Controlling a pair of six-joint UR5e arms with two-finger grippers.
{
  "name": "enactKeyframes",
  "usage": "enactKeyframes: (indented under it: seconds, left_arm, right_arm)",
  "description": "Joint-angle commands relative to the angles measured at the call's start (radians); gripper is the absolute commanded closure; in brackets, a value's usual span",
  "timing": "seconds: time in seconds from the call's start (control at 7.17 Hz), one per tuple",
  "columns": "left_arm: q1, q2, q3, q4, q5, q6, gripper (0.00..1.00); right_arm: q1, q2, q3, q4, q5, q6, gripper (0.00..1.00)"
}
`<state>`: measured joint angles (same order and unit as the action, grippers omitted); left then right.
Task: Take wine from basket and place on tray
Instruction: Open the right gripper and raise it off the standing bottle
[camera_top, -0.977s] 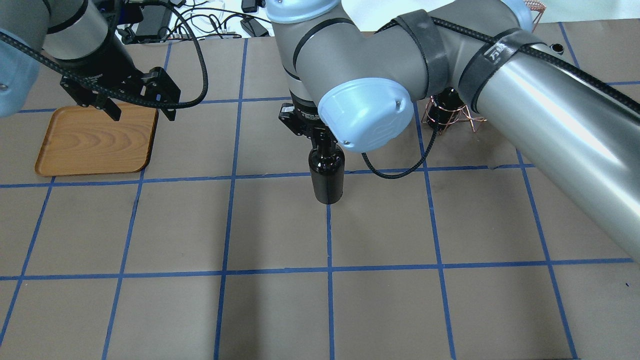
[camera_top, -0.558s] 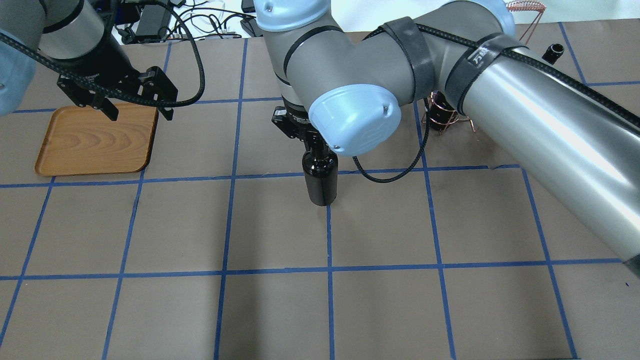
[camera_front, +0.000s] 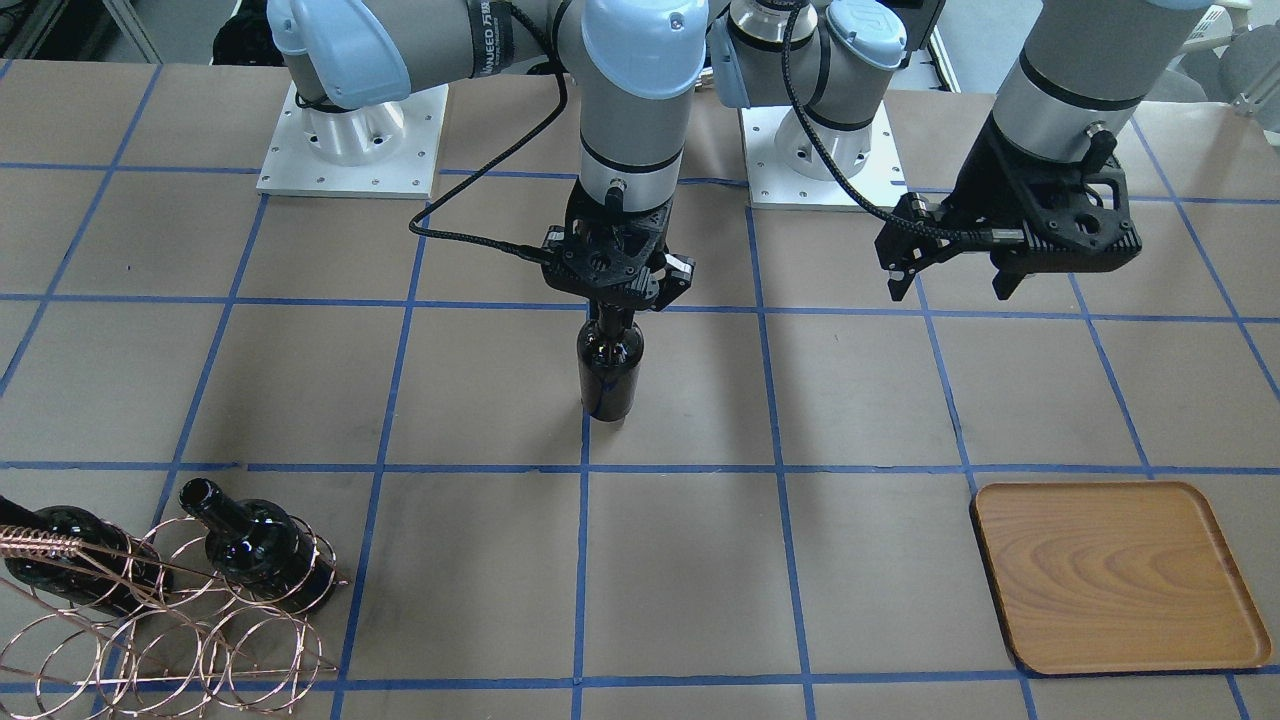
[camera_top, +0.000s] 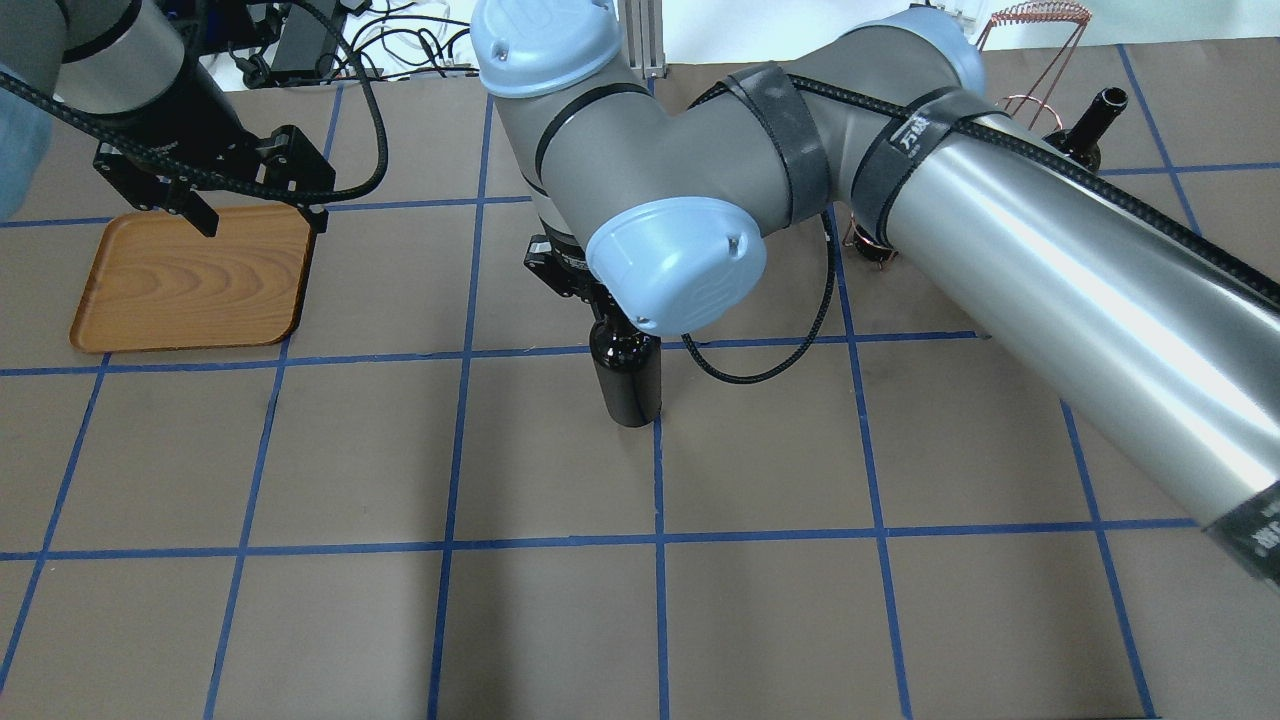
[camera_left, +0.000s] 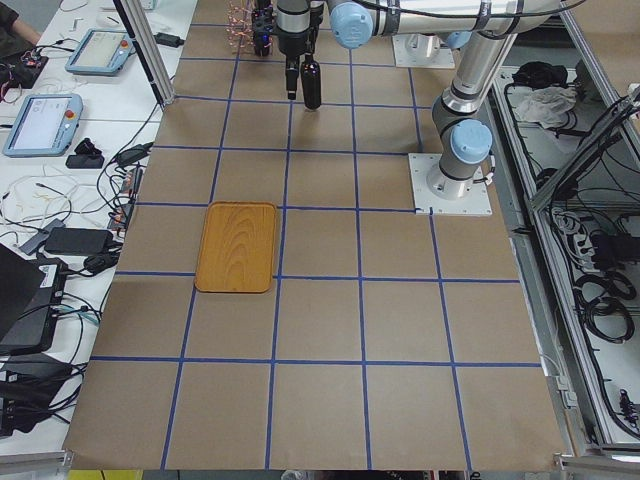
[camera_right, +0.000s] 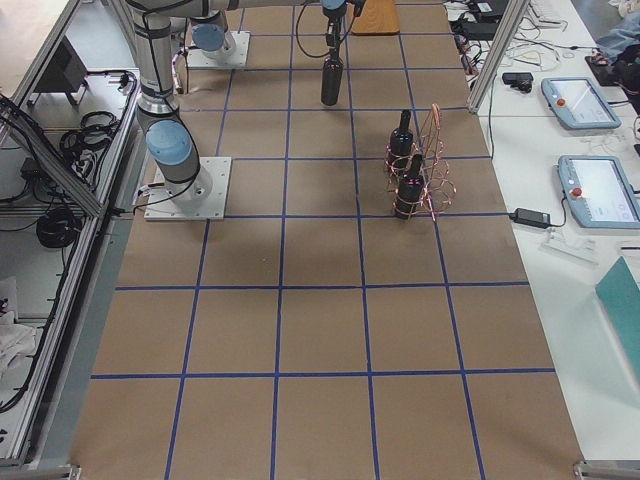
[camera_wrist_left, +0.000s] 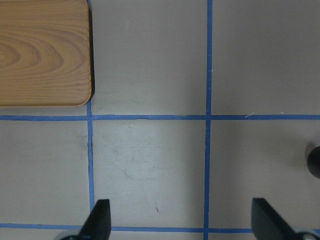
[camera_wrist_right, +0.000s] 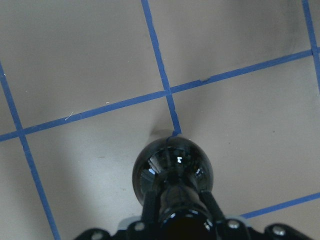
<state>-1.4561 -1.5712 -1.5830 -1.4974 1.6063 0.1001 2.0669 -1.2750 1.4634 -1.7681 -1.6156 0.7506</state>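
Note:
My right gripper (camera_front: 612, 318) is shut on the neck of a black wine bottle (camera_front: 610, 370) and holds it upright over the table's middle, its base at or just above the paper. The bottle also shows in the overhead view (camera_top: 627, 380) and from above in the right wrist view (camera_wrist_right: 172, 172). The wooden tray (camera_front: 1115, 575) lies empty at the far left of the overhead view (camera_top: 190, 285). My left gripper (camera_front: 950, 290) is open and empty, hovering by the tray's corner (camera_wrist_left: 42, 55). The copper wire basket (camera_front: 170, 620) holds two more bottles (camera_front: 265, 550).
Blue tape lines grid the brown paper table cover. The basket with its bottles (camera_right: 407, 190) stands on the robot's right side, its coiled handle (camera_top: 1030, 15) on top. Cables and tablets (camera_left: 45, 120) lie beyond the table's far edge.
My right arm has carried the bottle to the left and a little lower. My left gripper has shifted slightly left and back, still open.

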Motion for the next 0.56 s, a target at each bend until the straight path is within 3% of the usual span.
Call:
enactKeyframes:
  seconds: [0.0, 0.14, 0.42]
  left_arm:
    - [0.002, -0.007, -0.002, 0.002, -0.002, 0.000, 0.00]
    - [0.002, -0.007, -0.002, 0.002, -0.009, 0.001, 0.00]
    - [0.002, -0.015, -0.002, 0.000, -0.009, 0.001, 0.00]
  right_arm:
    - [0.002, 0.005, 0.000, -0.008, -0.001, 0.001, 0.81]
    - [0.002, 0.006, 0.000, -0.008, 0.000, 0.001, 0.69]
    - [0.002, 0.008, 0.000, -0.008, 0.000, -0.014, 0.02]
